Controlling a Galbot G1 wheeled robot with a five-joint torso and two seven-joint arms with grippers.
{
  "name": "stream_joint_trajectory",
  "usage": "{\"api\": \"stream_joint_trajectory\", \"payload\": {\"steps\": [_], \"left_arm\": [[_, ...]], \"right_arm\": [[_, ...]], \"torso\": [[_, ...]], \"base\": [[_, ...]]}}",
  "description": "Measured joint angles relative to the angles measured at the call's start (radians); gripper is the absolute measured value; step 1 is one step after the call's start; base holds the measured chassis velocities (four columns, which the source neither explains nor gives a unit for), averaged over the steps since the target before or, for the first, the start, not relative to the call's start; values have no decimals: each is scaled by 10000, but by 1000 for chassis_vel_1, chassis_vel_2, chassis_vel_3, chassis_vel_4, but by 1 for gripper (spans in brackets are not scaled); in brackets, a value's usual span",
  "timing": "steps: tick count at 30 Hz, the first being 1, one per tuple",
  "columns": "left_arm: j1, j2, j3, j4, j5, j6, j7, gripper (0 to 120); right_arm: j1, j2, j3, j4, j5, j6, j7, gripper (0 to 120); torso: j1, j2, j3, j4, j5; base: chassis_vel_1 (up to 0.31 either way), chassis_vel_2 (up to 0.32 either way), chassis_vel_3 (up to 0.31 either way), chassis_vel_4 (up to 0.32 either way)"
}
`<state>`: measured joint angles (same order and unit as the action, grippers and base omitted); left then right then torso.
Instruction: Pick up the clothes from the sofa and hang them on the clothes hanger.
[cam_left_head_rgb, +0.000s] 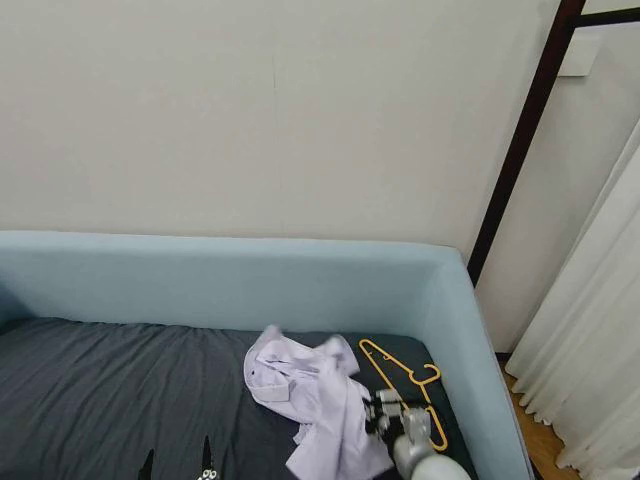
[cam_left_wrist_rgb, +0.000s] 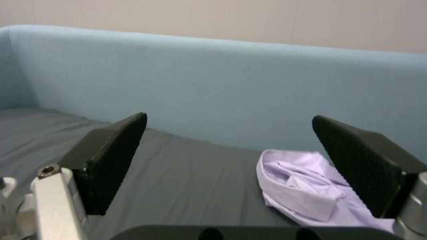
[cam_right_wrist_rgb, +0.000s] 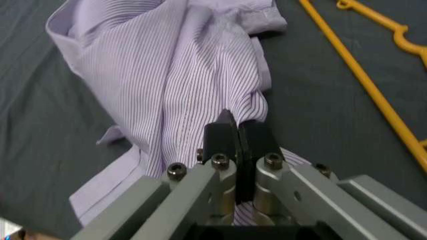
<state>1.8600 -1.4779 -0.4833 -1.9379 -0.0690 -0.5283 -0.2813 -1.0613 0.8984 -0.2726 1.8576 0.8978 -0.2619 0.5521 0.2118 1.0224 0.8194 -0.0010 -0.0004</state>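
While the right hand (cam_right_wrist_rgb: 237, 137) pinches a fold of the purple striped shirt (cam_right_wrist_rgb: 167, 75), its two fingers are pressed tight together with the cloth caught between them. The rest of the shirt spreads out past the fingertips in a crumpled heap on the dark seat of the sofa (cam_left_head_rgb: 230, 280). The collar end lies farthest from the hand. The cloth bunches into ridges that run in toward the fingers. The yellow hanger (cam_right_wrist_rgb: 360, 75) lies flat on the seat just beside this hand, on the side away from the other hand, and near the shirt. The right arm reaches out low over the seat, and the hand points forward and down at the cloth.

The left hand (cam_left_wrist_rgb: 228, 121) hangs low over the seat, well apart from the shirt. Its two dark fingers stand wide apart with nothing between them. The shirt lies ahead of it, off toward the right hand's side.
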Motion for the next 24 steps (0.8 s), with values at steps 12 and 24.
{"api": "stream_joint_trajectory", "payload": {"steps": [12,24], "left_arm": [[-10,190,175,199,-75,180,-115,98],[-239,844,602,-619,-2722,2331,-772,96]], "right_arm": [[-1069,-334,482,908,-327,-1078,140,0],[-1413,-626,702,827,-2710,-638,-777,38]], "torso": [[0,0,1,-4,-4],[1,0,2,-3,-4]], "base": [[0,0,0,0],[0,0,0,0]]}}
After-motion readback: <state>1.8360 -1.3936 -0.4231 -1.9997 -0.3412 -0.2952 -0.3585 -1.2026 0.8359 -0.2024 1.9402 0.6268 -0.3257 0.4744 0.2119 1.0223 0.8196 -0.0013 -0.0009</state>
